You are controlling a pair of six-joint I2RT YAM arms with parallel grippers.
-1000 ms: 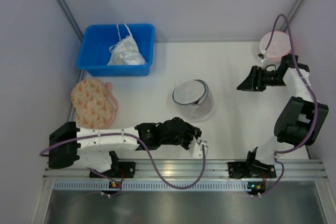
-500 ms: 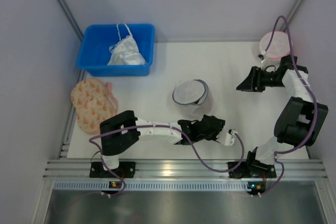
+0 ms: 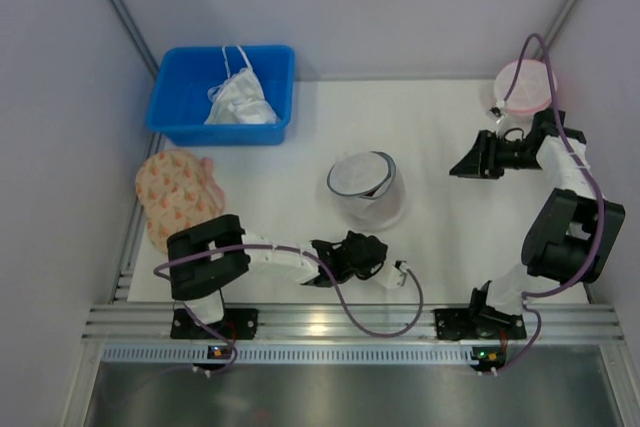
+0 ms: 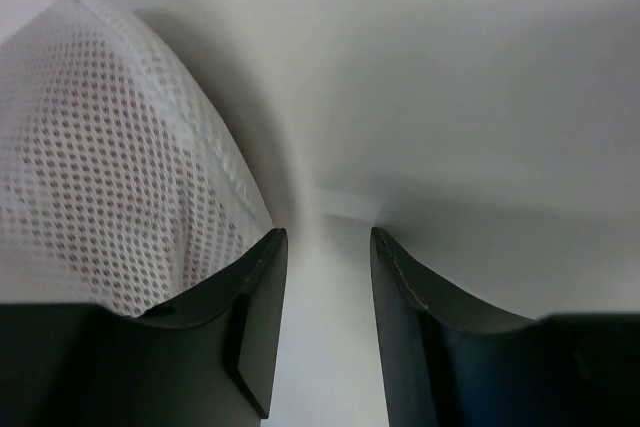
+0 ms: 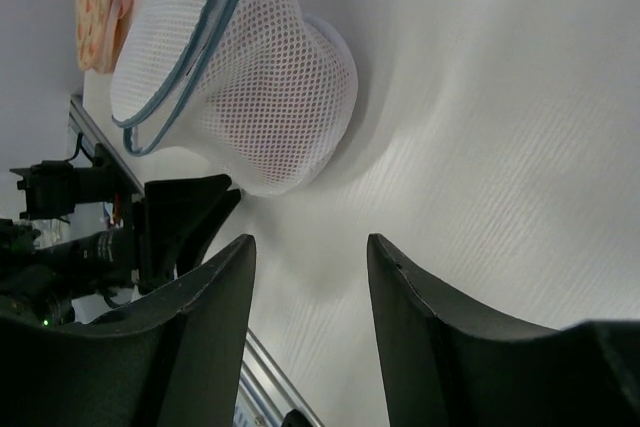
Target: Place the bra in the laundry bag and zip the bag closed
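Observation:
The laundry bag (image 3: pixel 366 191) is white mesh with a thin dark rim and stands puffed up on the table's middle. It also shows in the right wrist view (image 5: pixel 250 87) and at the left of the left wrist view (image 4: pixel 110 157). The bra is not plainly in view; only a faint pinkish tint shows through the mesh, and a bit of dark red in the gap at the rim. My left gripper (image 3: pixel 370 247) sits low on the table just in front of the bag, open and empty (image 4: pixel 325 237), its left finger close beside the mesh. My right gripper (image 3: pixel 462 162) is open and empty (image 5: pixel 310 242), well to the bag's right.
A blue bin (image 3: pixel 175 112) holding a white garment (image 3: pixel 243 102) stands at the back left. A beige patterned disc (image 3: pixel 178 197) lies at the left edge. A pink round mesh bag (image 3: pixel 525 85) lies at the back right, behind the right arm.
My left arm reached out to the right along the table's front, then drew back to just in front of the bag. The right arm has barely moved.

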